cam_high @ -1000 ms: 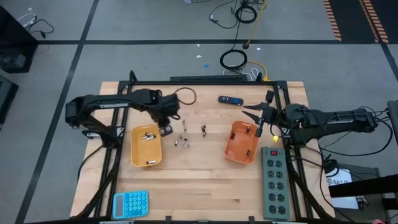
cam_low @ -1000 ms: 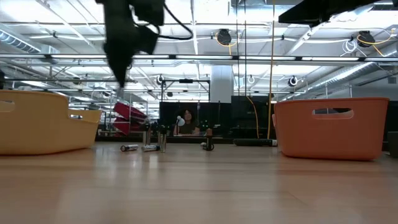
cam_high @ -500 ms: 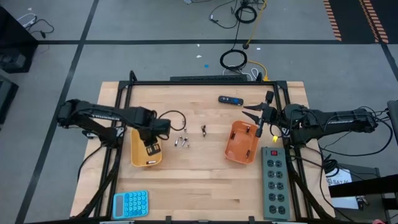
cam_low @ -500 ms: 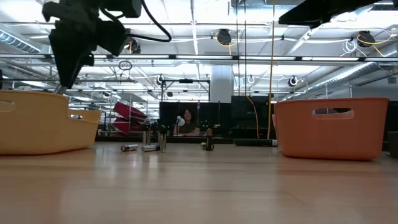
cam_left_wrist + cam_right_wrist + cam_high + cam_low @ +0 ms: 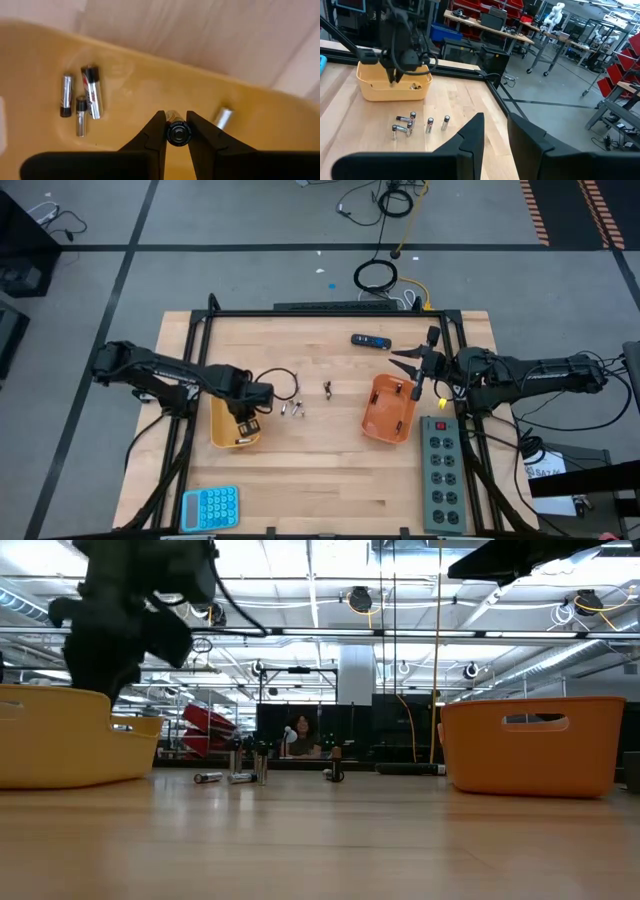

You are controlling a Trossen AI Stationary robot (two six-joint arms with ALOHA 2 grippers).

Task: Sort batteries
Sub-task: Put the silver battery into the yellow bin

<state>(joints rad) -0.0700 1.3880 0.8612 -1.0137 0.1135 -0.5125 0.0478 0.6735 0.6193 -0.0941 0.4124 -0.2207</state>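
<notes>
My left gripper [image 5: 245, 424] hangs inside the yellow tray [image 5: 222, 416], shut on one battery [image 5: 178, 132]. In the left wrist view several batteries lie flat on the tray floor [image 5: 150, 85]: three together [image 5: 87, 100] and one apart [image 5: 223, 116]. More batteries [image 5: 291, 408] stand or lie on the wooden table between the trays, one [image 5: 327, 389] set apart; the low view shows them too [image 5: 240, 775]. My right gripper [image 5: 405, 363] waits, open, above the far edge of the orange tray [image 5: 388, 408]. My left gripper pinches a dark-ended battery [image 5: 178, 132] between its two fingertips [image 5: 156, 131], coming from above and pointing down into the tray. The battery shows end-on, running along the fingers. It is lifted clear above the tray floor.
A black-and-blue oblong device [image 5: 371, 340] lies near the table's far edge. A grey power strip [image 5: 440, 470] sits near the right edge, and a blue calculator [image 5: 210, 507] is at the near left. A black cable loop [image 5: 281, 379] hangs beside the left arm.
My left gripper has moved from beside the loose batteries toward the table's near-left, over the yellow tray, and has come down into it. The right arm has kept still.
</notes>
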